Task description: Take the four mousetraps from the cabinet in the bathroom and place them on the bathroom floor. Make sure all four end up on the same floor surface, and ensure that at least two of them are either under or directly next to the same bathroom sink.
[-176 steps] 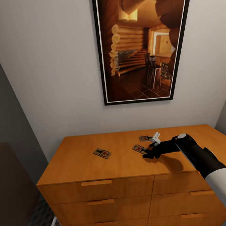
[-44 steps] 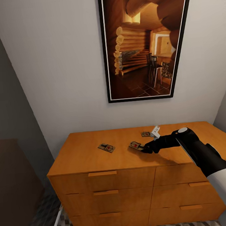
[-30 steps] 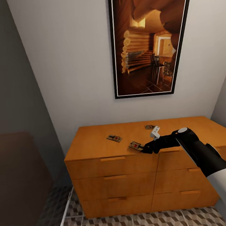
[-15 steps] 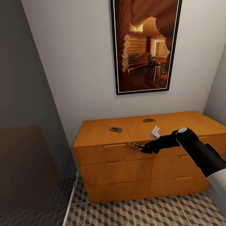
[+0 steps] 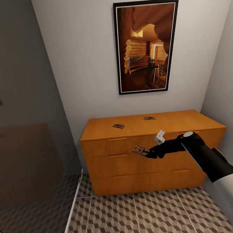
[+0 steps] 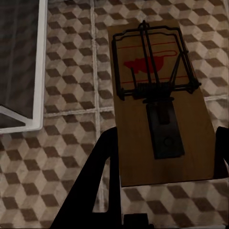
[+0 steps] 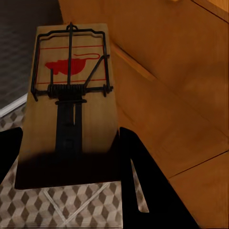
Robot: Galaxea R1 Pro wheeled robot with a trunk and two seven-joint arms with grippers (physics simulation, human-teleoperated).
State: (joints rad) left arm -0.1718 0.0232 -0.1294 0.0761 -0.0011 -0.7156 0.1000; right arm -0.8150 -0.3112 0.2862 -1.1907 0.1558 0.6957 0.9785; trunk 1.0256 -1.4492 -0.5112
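Right black gripper, centre of head frame, pinches a flat tan wooden mousetrap with black wire and red mark, held in the air in front of the drawer fronts. In the left wrist view, the gripper clamps the same wooden mousetrap over the cube-patterned brown-beige floor tiles. Behind, the orange-brown wooden cabinet carries two more small traps on top: one left-centre, one nearer the wall. Framed log-cabin picture hangs above.
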